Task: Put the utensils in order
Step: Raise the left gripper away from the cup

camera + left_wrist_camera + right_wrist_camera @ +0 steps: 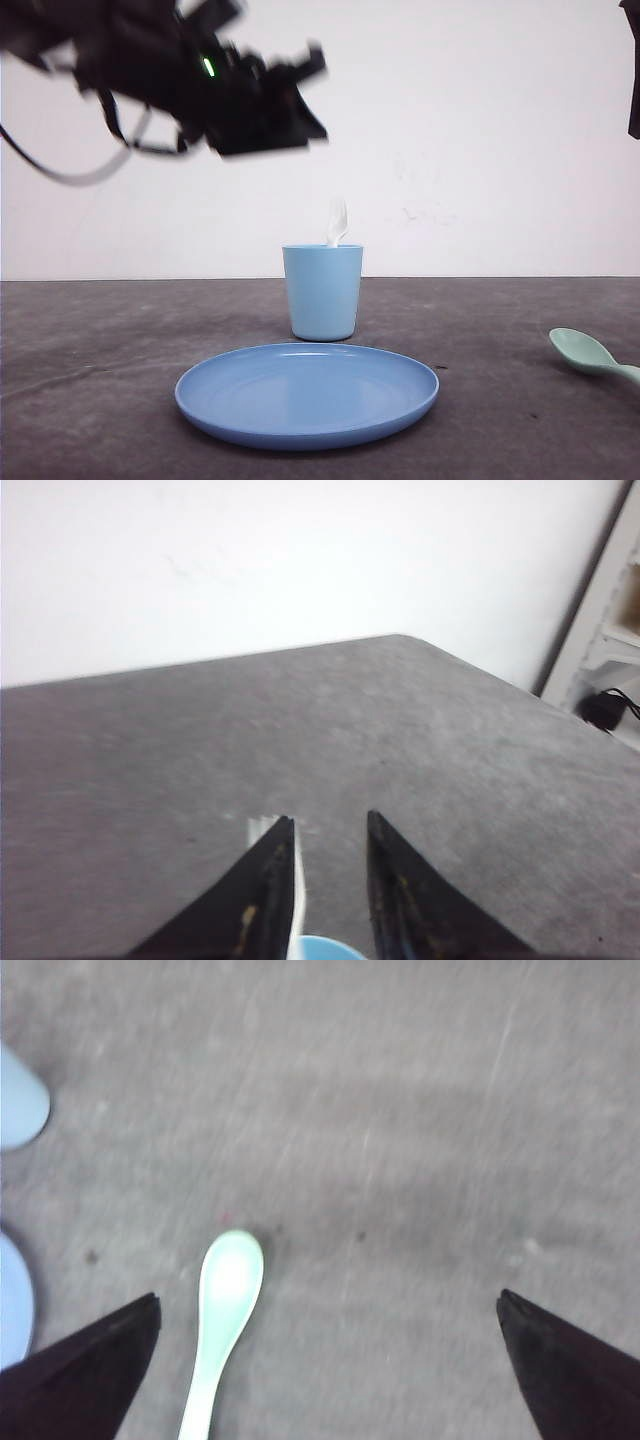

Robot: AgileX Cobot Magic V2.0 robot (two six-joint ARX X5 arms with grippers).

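Nearest in the front view, a round blue plate [306, 395] lies flat on the dark grey table [90, 350], close to the front edge and roughly centred. Just behind it, apart from its rim, a light-blue cup [322, 291] stands upright. The white fork [337, 222] stands inside the cup, its upper end poking above the rim and leaning slightly to the right. Off to the right, well apart from plate and cup, the mint-green spoon [590, 355] lies flat on the table, its oval bowl towards the plate and its handle running out past the picture's right edge. Above and to the left of the cup, the left gripper [300, 95] hangs in the air, blurred, clear of the fork. In the left wrist view its two dark fingers [258, 900] stand a narrow gap apart with nothing between them; a sliver of the fork [297, 885] shows just beside one finger, and a small arc of the cup's rim [325, 946] sits at the frame's edge beneath them. In the right wrist view the right gripper [328, 1305] is spread wide and empty over the table, and the spoon [226, 1305] lies between its fingers, nearer to one of them, bowl facing up, touching neither. Farthest back, a plain white wall [480, 130] rises behind the table.
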